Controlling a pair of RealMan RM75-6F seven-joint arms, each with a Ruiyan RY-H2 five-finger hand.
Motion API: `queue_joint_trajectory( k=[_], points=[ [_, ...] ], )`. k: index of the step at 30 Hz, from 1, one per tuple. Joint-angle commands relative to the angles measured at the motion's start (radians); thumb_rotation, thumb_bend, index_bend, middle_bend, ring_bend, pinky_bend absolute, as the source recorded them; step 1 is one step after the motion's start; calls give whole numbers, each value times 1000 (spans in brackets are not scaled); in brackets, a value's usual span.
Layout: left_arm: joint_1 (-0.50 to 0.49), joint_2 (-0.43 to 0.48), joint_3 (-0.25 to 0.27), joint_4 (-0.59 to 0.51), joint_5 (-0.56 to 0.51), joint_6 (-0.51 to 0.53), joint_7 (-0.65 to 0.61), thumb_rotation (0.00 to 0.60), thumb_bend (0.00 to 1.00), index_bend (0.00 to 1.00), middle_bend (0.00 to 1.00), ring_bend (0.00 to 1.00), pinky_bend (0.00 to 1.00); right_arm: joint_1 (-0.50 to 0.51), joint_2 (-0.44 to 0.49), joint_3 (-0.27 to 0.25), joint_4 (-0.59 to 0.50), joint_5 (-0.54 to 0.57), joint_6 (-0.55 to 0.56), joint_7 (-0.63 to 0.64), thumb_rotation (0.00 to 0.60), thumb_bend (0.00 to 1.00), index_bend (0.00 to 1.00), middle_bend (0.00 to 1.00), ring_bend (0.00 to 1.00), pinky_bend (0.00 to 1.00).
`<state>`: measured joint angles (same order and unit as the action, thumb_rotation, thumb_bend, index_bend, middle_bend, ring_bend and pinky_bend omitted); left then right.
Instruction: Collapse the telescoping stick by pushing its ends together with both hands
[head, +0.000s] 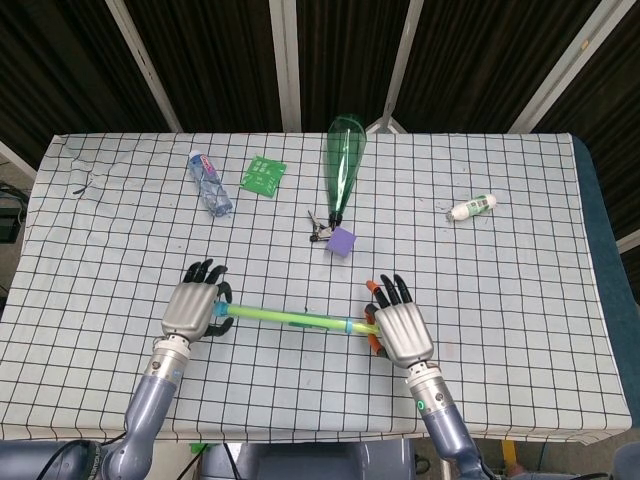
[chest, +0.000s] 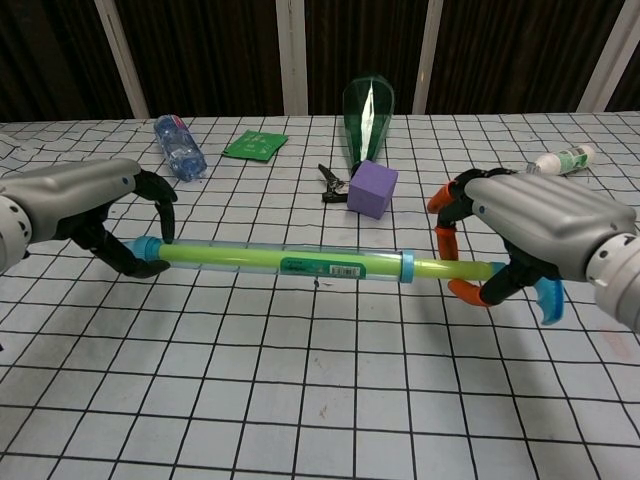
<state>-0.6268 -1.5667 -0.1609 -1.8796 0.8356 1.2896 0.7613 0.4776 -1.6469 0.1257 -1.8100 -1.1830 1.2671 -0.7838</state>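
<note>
The telescoping stick (chest: 300, 262) is a clear outer tube with a yellow-green inner rod and blue end caps, held level just above the checked table; it also shows in the head view as the stick (head: 290, 318). My left hand (chest: 85, 205) (head: 192, 308) grips its left blue cap with curled fingers. My right hand (chest: 545, 220) (head: 400, 332) holds the thin rod end, orange-tipped fingers wrapped around it. A blue collar (chest: 407, 266) marks the tube's right end, close to the right hand.
Behind the stick lie a purple cube (chest: 372, 188), dark keys (chest: 332, 182), a green plastic bottle (chest: 367, 110), a water bottle (chest: 178, 146), a green packet (chest: 254, 143) and a small white bottle (chest: 562, 159) at the far right.
</note>
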Motion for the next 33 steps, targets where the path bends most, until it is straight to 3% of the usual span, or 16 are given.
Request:
queue_joint_trajectory(
  k=[1,3,5,6,8,10,15,23,28,33],
  points=[
    [-1,-3,2,-1,-2,1,2,600,479,558,122,0,0,0,-1,-2,3,1,1,2,600,441,625,200,0,0],
    [-2,-4,5,-1,-4,3,5,600,410,500,97,0,0,0,0,-3,4,3,1,3,600,442,572,200,0,0],
    [-2,-3,8,-1,-4,4,5,600,287,439,71,0,0,0,3,-6,5,3,1,5,600,441,414,195,0,0],
    [-2,-1,9,0,-4,6,5,600,220,395,58,0,0,0,6,-7,6,3,1,5,600,434,269,172,0,0],
    [2,1,11,7,15,14,-4,600,161,319,50,0,0,0,15,-8,7,7,-2,10,600,405,92,114,0,0],
    [6,3,14,10,26,17,-16,600,144,262,49,0,0,0,23,-7,5,16,-5,9,600,377,11,67,0,0],
    [16,24,19,-2,39,19,-39,600,143,217,47,0,0,-5,44,-12,-3,34,-1,-3,600,371,0,2,0,0],
    [58,94,51,-68,96,37,-99,600,143,211,48,0,0,-38,125,-37,-35,14,26,33,600,370,0,0,0,0],
    [124,180,120,-108,217,73,-184,600,109,148,22,0,0,-96,243,-86,-49,-63,63,160,600,357,0,0,0,0],
    [216,275,222,-87,410,145,-308,600,86,50,0,0,0,-178,380,-156,-7,-191,144,324,600,312,0,0,0,0]
  ],
)
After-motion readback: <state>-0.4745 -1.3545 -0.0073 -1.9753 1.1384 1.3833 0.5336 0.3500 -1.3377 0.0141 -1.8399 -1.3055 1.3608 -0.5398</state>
